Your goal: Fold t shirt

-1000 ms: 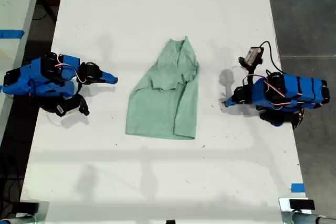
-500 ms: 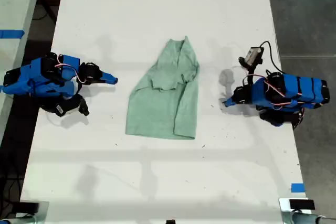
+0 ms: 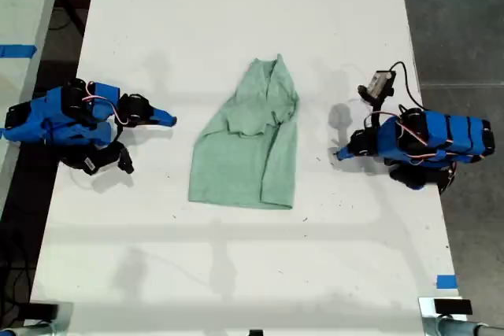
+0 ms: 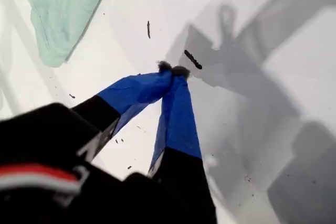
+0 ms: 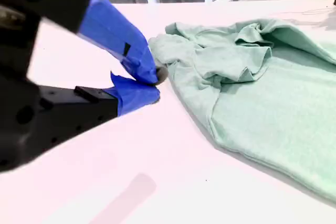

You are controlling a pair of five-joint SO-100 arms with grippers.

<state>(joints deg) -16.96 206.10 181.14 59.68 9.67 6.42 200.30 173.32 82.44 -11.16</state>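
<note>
The t shirt (image 3: 250,145) lies rumpled mid-table (image 3: 236,21). The wrist views show the tips: my first tool (image 4: 172,70) and second tool (image 5: 155,80) are closed, empty.

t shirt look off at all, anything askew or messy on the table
The t shirt lies rumpled, not flat: its upper part is bunched and folded over itself, and it sits slanted on the table. Neither gripper touches it. Nothing spilled or damaged.
</note>
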